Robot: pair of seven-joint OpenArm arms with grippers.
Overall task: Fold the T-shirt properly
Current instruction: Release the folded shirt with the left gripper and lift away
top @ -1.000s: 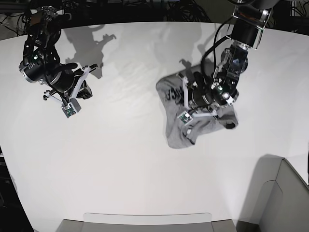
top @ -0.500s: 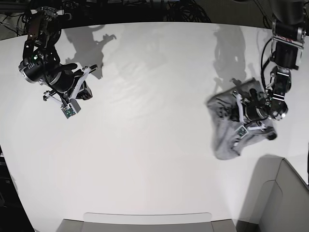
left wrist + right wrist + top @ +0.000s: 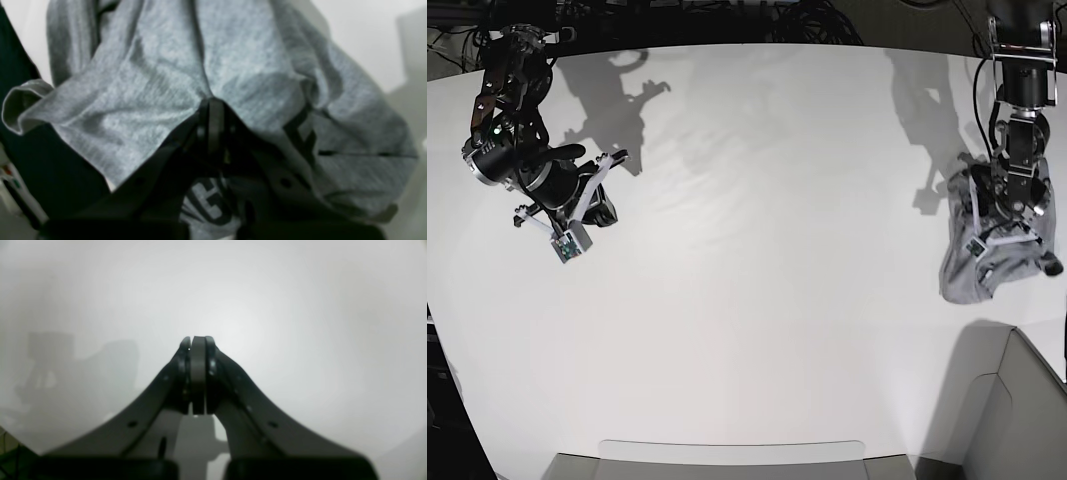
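Base view. The T-shirt [image 3: 972, 272] lies as a crumpled grey bundle at the far right edge of the white surface [image 3: 757, 250], well apart from the arm at the left side of the scene. The left claw [image 3: 997, 228] sits over this bundle, its arm reaching down from the upper right corner. A grey bin [image 3: 1012, 420] occupies the near right corner, just beside the bundle's lower end. The right claw [image 3: 575, 222] hangs above bare surface at the left of the scene, with nothing under or between its fingers.

Left wrist view. The left claw [image 3: 213, 116] is pinched tight on a gather of the T-shirt [image 3: 150, 76]; the grey cloth fans out from the pinch point in folds toward the upper left and right. A sleeve opening with a rolled hem shows at the left edge. Part of the black block lettering [image 3: 206, 203] appears below the fingers, partly hidden by them.

Right wrist view. The right claw [image 3: 196, 350] has its fingertips pressed fully together, holding nothing, over the plain white surface [image 3: 300, 323]. Soft shadows fall at the left.
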